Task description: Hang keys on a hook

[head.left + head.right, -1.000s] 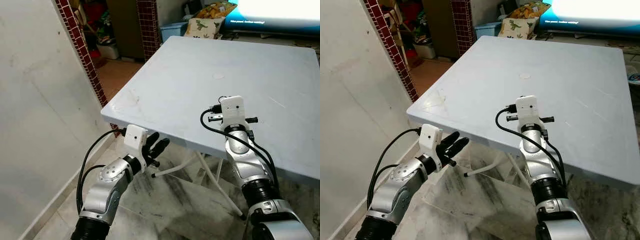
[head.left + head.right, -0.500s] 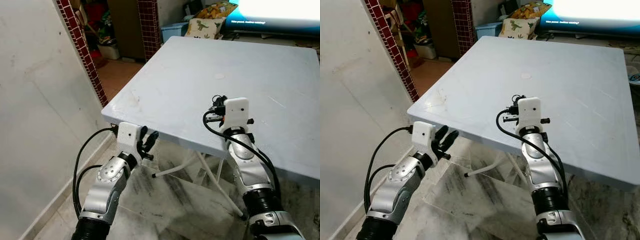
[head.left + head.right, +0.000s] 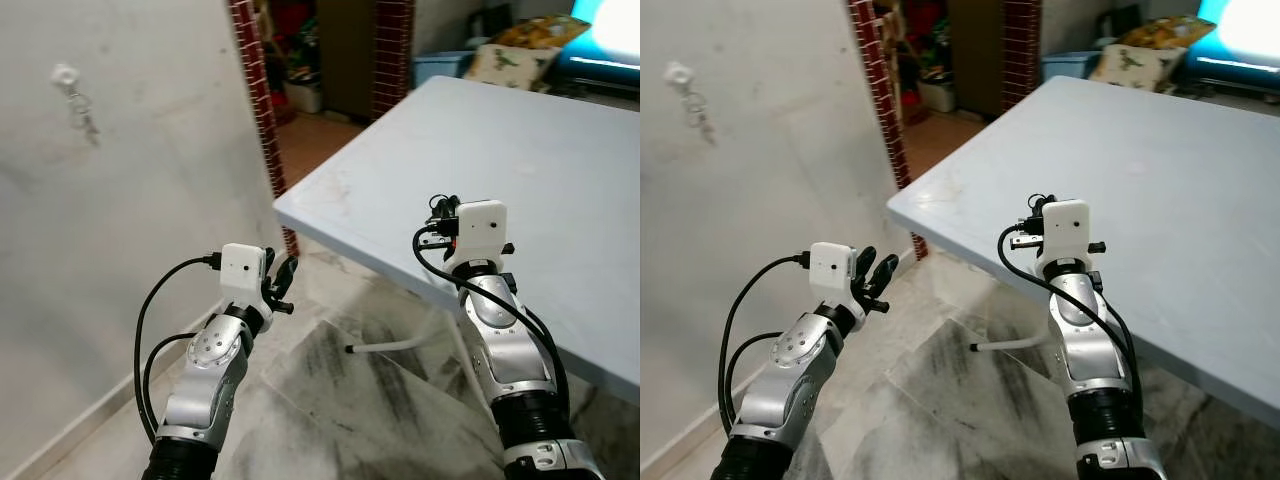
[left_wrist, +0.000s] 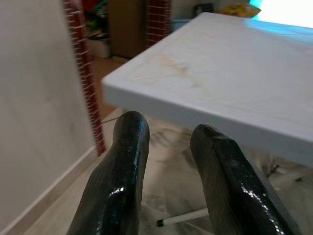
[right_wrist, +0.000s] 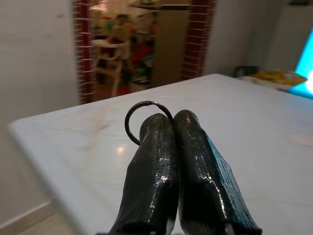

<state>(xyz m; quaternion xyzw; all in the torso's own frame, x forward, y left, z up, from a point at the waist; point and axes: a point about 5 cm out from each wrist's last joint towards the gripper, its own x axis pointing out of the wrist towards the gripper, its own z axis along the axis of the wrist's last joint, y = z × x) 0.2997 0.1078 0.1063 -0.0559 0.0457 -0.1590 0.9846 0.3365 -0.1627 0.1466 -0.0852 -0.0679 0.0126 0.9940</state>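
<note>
Right hand [image 5: 171, 122], item one: we hold its two black fingers pressed together on a dark key ring [image 5: 142, 120], whose loop stands up past the fingertips. We cannot see any keys hanging below the ring; the fingers hide that part. In the head views this arm is raised over the near edge of the table [image 3: 560, 170].

Left hand [image 4: 166, 147], item two: fingers parted, nothing between them, held at about table height over the marble floor [image 3: 380, 400] just off the table's corner.

Table, item three: pale blue top, bare where we can see it.

Hook [image 3: 66, 73], item four: a small white fitting high on the plaster wall [image 3: 130, 180] to our left, well apart from both hands, with something thin dangling beneath it that we cannot identify.

Brick doorway [image 3: 252, 90], item five: beyond the wall, cluttered room behind.

Risks, as we judge them: the ring is gripped only along a short part of its rim, so it may twist or slip on the long reach; and the hook is small, so a slightly off approach would miss it and drop the ring to the floor.
</note>
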